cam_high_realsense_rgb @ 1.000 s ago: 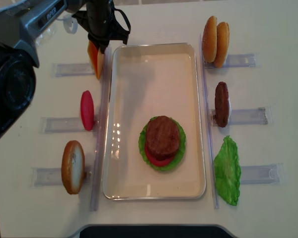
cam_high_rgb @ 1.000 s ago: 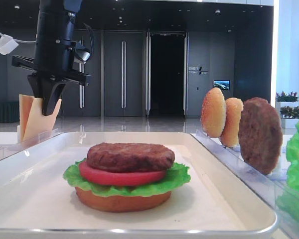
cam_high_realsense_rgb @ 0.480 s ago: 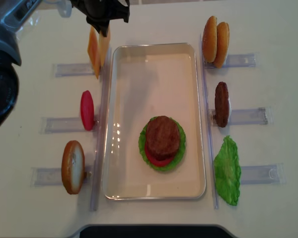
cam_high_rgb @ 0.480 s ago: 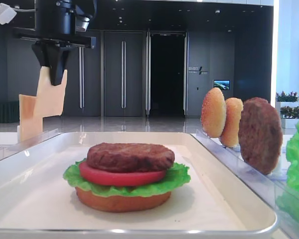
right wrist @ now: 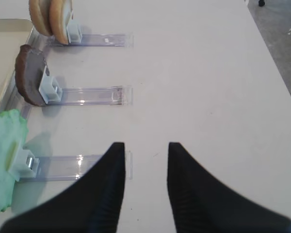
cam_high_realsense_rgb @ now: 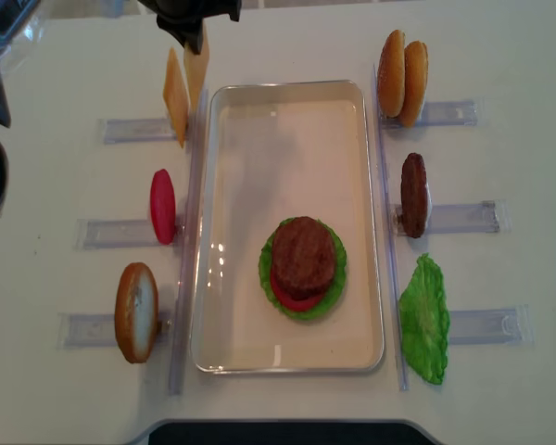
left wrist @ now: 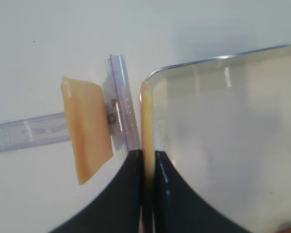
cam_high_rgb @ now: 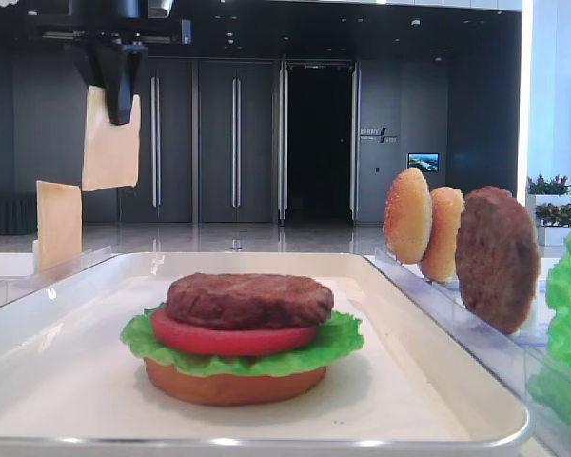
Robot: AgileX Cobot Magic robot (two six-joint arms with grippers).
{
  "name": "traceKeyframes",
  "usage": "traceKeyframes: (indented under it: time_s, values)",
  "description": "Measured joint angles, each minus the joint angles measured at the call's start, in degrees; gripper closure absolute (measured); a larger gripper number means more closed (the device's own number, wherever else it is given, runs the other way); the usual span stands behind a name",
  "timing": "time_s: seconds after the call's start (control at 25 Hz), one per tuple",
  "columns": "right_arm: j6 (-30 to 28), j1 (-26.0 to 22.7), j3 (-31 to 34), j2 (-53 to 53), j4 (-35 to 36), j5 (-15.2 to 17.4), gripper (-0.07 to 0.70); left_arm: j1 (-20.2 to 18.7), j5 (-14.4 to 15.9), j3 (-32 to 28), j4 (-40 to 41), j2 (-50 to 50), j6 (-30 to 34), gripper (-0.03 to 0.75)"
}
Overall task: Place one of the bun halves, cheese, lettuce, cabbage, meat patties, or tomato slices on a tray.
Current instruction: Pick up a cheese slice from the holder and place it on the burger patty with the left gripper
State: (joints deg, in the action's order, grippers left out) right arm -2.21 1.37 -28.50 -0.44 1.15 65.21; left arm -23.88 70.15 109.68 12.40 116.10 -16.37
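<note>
The left claw hangs high at the far left corner of the tray, its two dark fingers pressed narrowly together on the top edge of a cheese slice. The pale yellow slice dangles straight down from the claw, clear of everything beneath it. In the left wrist view it shows edge-on as a thin orange line running up from between the fingers, right over the tray's rounded corner rim. Just left of and below the claw, a second cheese slice stands in a clear plastic holder rack on the tabletop. Nearer than the claw, down the left side of the tray, a red tomato slice and a bun half stand in racks of their own. On the tray, well forward of the claw, sits a stack: a bun base, lettuce, tomato and a meat patty on top. The right claw hangs high over bare tabletop, its black fingers apart with an open gap and nothing between them. To its left stand two sesame buns, a dark spare patty and a green lettuce leaf.
</note>
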Motion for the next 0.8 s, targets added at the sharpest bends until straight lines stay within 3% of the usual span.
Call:
traceKeyframes:
  time_s: [0.28, 0.64, 0.8]
  values:
    - [0.0, 0.0, 0.0, 0.0, 0.0, 0.0, 0.391, -2.6, 0.24, -1.94, -1.01, -5.04, 0.55, 0.688]
    - [0.0, 0.0, 0.0, 0.0, 0.0, 0.0, 0.391, -4.48, 0.3, -15.97, -1.75, -13.27, 0.57, 0.688]
    - [0.0, 0.0, 0.0, 0.0, 0.0, 0.0, 0.391, -7.9, -2.53, -18.75, -6.9, -14.37, 5.15, 0.688]
